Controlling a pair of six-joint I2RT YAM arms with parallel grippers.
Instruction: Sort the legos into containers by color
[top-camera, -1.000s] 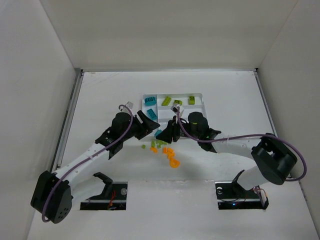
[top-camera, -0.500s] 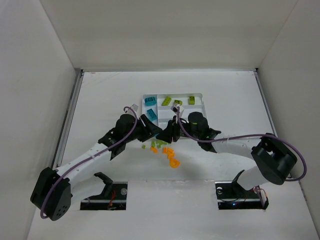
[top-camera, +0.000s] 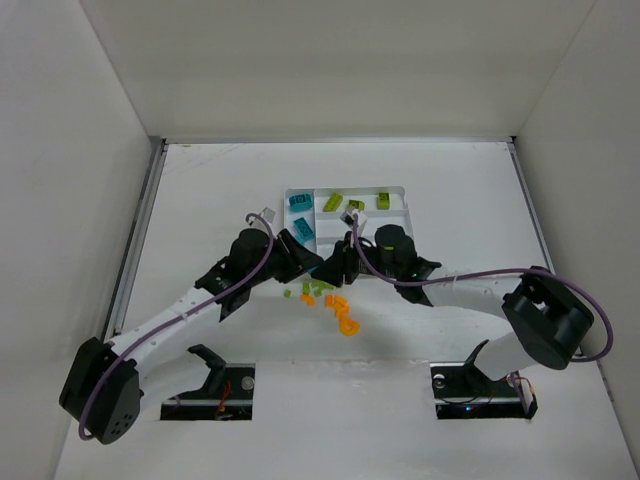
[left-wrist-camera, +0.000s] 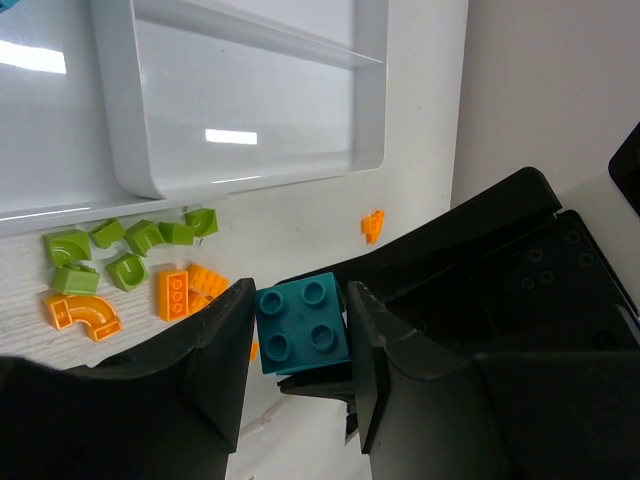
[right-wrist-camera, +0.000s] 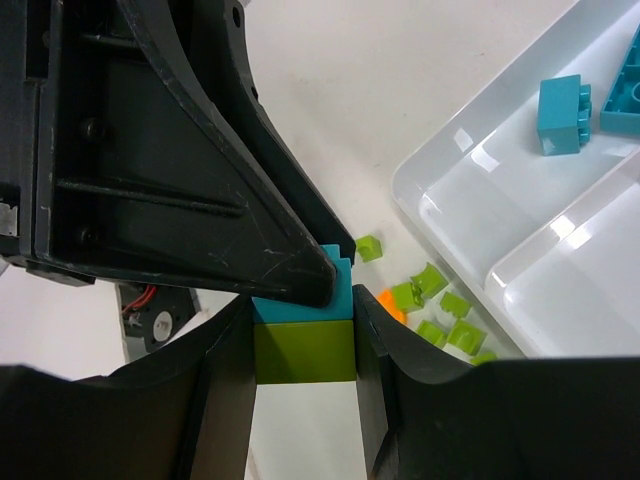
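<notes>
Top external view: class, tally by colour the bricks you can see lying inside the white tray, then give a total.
Teal bricks: 2
Lime green bricks: 3
Total: 5

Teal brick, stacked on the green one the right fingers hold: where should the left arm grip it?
Take the teal brick by its two opposite flat walls, approaching from the studded top. The green brick in the right fingers blocks its underside; the left fingers straddle it.

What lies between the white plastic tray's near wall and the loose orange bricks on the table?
A cluster of small lime green plastic bricks, clearest in the left wrist view.
</notes>
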